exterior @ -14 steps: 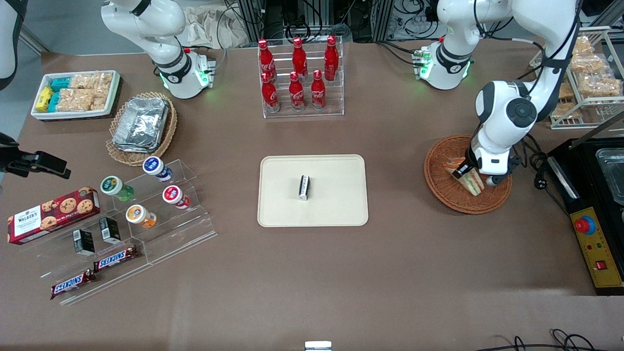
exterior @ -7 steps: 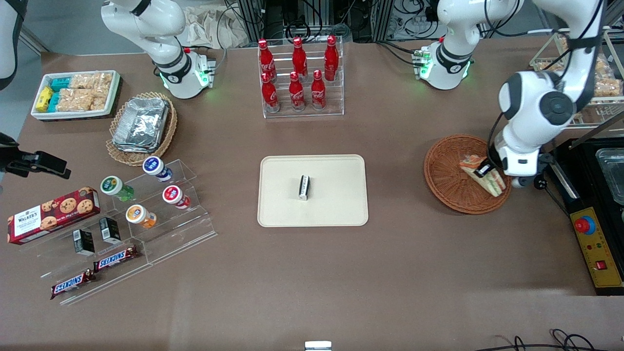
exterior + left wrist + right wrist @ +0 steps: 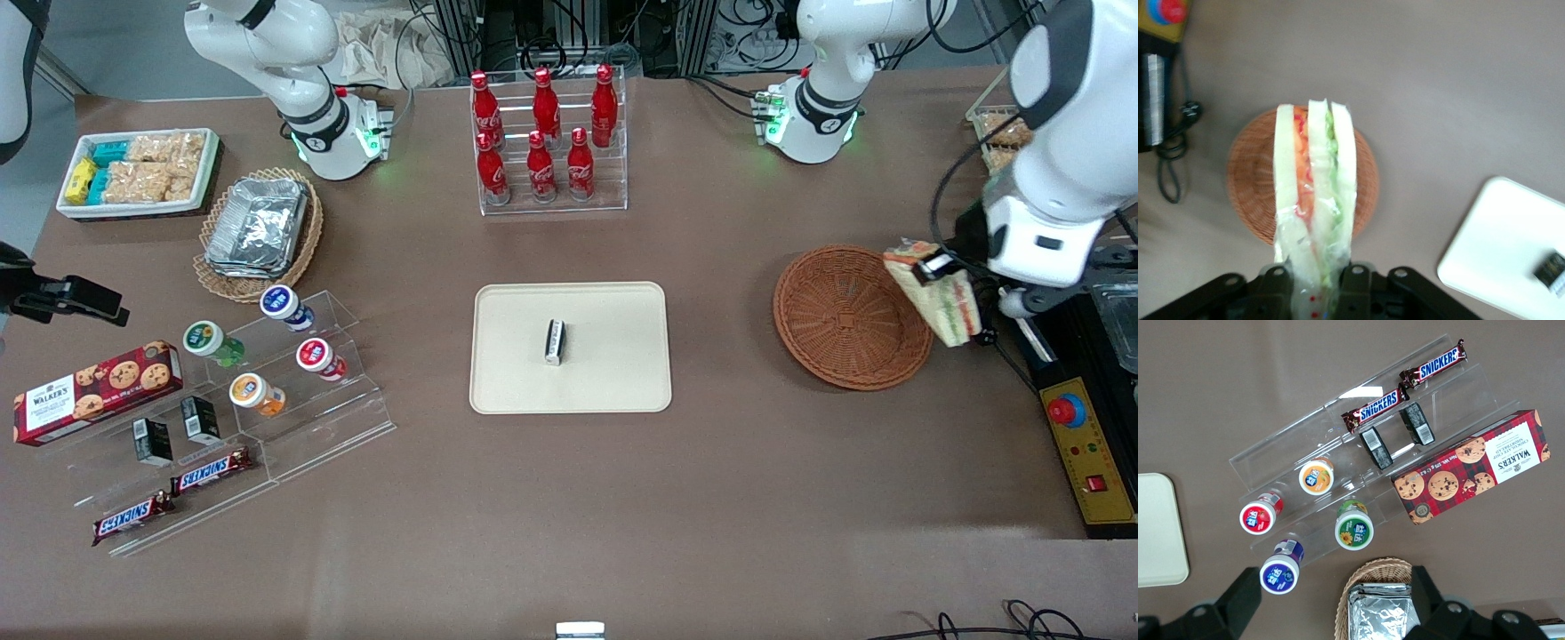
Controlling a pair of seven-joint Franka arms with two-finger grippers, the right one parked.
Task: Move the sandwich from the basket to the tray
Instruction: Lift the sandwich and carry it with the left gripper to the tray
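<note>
Since the earlier frames we have lifted the sandwich [image 3: 938, 293] clear of the basket [image 3: 840, 316], gripper [image 3: 935, 265] jaws clamped on it above the rim toward the working arm's end; next we judge it must travel to the tray [image 3: 613, 373].

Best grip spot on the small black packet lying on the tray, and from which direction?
Come straight down and pinch the packet across its narrow width, at mid-length. It is long and slim and lies flat and alone on the tray, so its long sides are free. For now the gripper, above the working arm's end of the basket, is shut on the sandwich.
</note>
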